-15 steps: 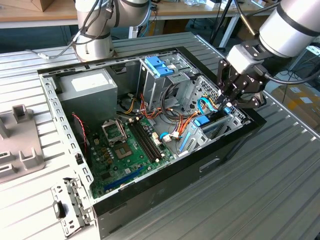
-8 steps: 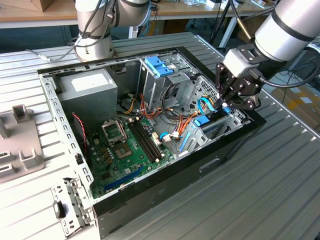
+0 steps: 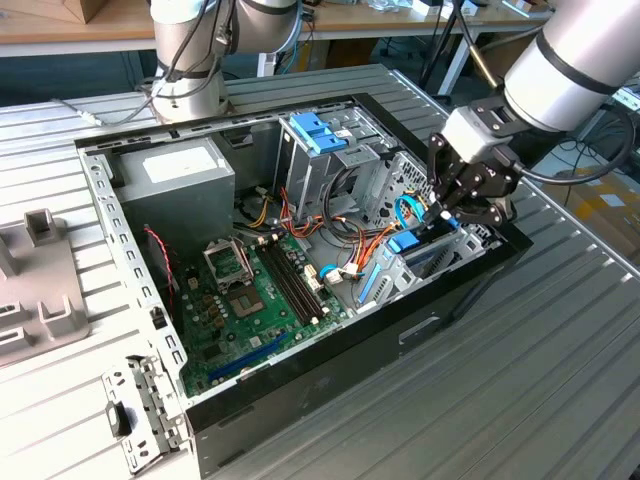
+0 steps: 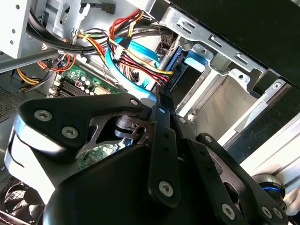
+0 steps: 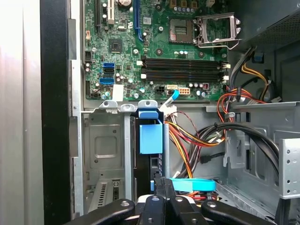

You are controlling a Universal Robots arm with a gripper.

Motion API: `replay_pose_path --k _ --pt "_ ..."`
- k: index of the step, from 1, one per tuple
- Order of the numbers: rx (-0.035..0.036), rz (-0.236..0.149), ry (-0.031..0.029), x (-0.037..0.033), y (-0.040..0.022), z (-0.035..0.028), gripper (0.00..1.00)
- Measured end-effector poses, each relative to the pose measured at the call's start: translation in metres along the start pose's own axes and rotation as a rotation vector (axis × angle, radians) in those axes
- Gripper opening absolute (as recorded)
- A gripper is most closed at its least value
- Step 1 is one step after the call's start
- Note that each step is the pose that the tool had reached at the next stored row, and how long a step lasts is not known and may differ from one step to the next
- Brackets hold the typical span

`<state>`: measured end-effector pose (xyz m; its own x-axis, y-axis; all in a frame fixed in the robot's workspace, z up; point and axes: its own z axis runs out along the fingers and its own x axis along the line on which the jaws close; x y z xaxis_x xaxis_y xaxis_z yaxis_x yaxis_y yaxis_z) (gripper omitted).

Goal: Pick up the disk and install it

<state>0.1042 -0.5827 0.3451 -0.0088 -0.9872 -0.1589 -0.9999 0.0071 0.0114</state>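
The disk (image 5: 151, 137) stands edge-on in a metal bay at the front corner of the open computer case, on the exterior view's right (image 3: 412, 247). A light-blue plastic tab marks its edge. In the second wrist view the disk (image 4: 180, 77) sits beside the bay's silver bracket, with coloured wires running to it. My gripper (image 3: 447, 212) hangs just above that bay. Its black fingers (image 5: 162, 183) are pressed together with no gap. They point at the disk's near end (image 4: 161, 104), and I cannot tell whether they touch it.
The big grey power-supply box (image 3: 175, 175) and the tall cage with light-blue handles (image 3: 320, 135) stand at the back of the case. The green motherboard (image 3: 250, 300) lies in the middle. Cable bundles (image 5: 197, 136) and a blue flat cable (image 5: 193, 184) crowd the bay. A second arm's base (image 3: 190, 70) stands behind.
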Motion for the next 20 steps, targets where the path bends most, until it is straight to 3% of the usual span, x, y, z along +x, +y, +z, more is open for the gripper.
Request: replay_pose_path --k 5,9,20 --pt "-0.0001 0.0 -0.0011 -0.0003 -0.0006 -0.0017 0.11" --pt "-0.0002 -0.001 -0.0004 -0.0022 -0.0033 -0.0133 0.11" --pt "-0.0018 0.0 -0.0004 -0.0068 -0.0194 -0.0414 0.11"
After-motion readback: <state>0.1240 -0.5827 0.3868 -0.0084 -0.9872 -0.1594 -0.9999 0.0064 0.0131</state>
